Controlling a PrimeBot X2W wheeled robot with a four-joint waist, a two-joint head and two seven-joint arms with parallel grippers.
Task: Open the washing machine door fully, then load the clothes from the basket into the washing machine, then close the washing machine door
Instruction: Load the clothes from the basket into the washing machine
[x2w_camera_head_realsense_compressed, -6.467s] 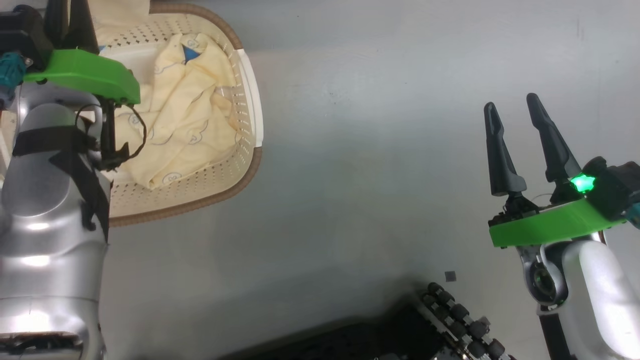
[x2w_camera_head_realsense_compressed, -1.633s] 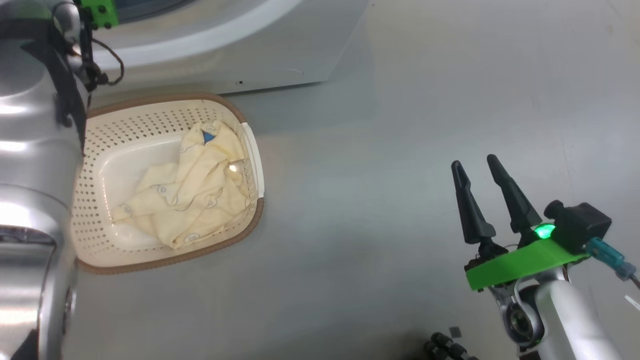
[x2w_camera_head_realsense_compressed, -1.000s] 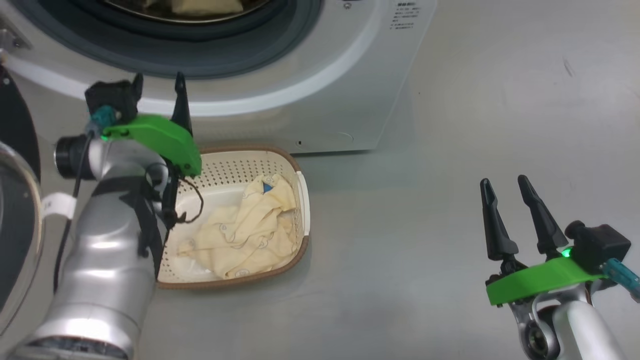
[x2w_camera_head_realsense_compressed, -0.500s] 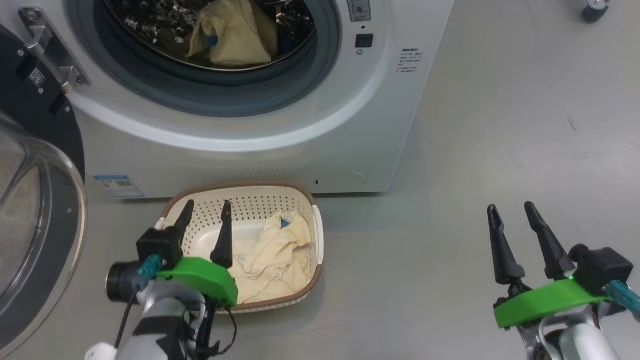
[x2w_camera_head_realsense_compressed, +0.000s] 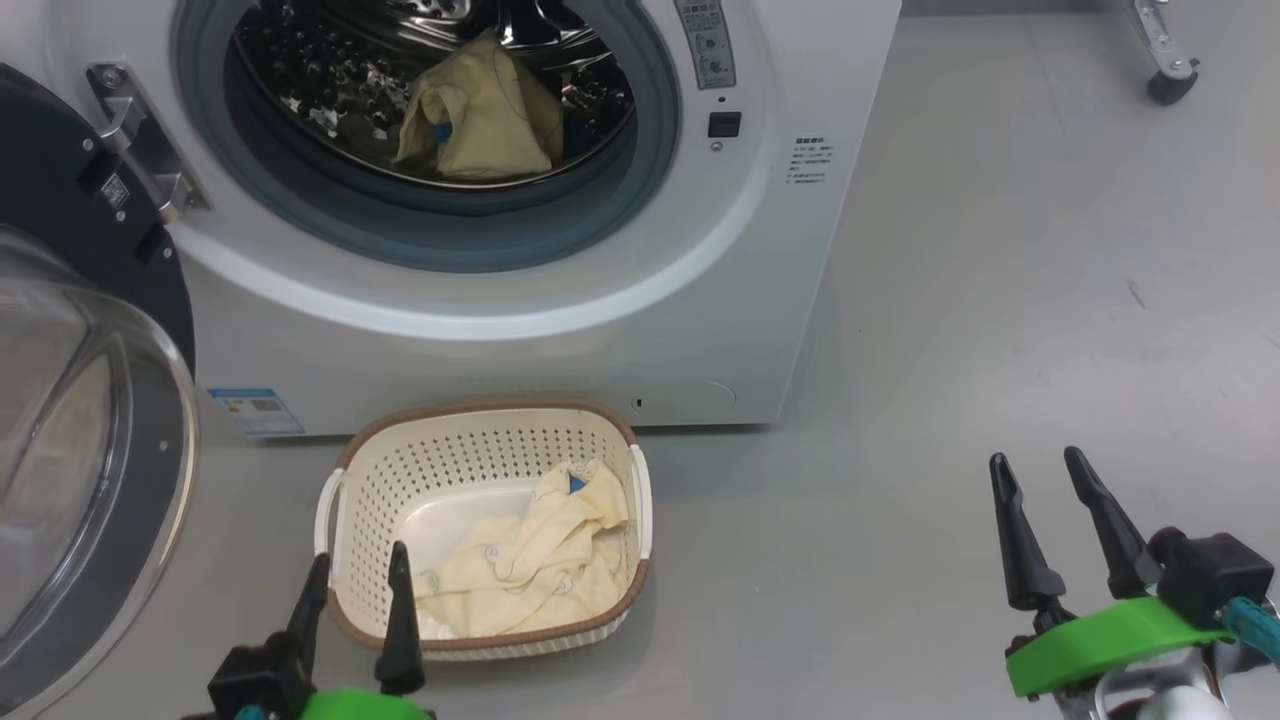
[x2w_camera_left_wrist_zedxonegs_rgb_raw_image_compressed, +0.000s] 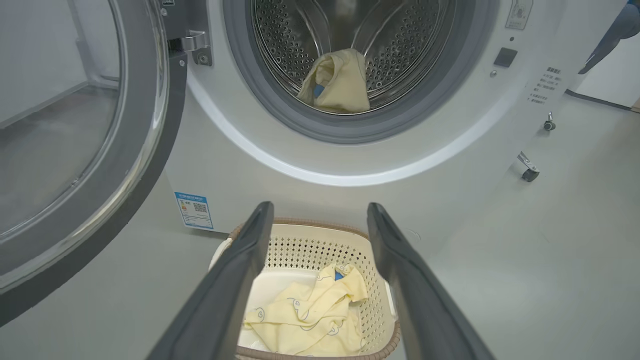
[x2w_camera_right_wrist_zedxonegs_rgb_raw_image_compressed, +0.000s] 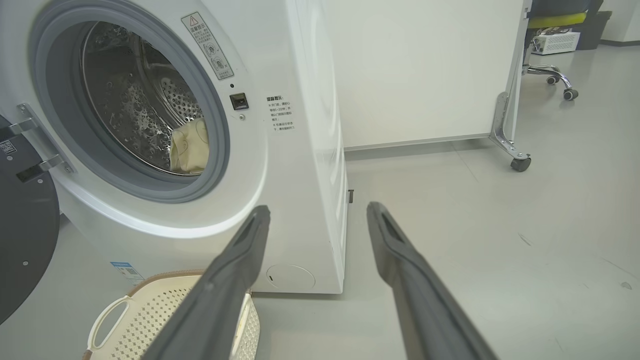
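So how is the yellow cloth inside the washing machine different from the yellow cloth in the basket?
The drum garment stands bunched in a peaked heap; the basket garment lies spread flatter. The drum garment sits in the steel drum, looking darker; the basket garment sits in the cream basket on the floor, looking paler. Both are soft yellow cloth with a small blue patch.

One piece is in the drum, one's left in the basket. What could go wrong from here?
1. The remaining garment lies bunched against the basket wall; the open left claw may snag the perforations and lift the basket too.
2. The loaded garment sits near the grey gasket; it could get pinched when the door closes.
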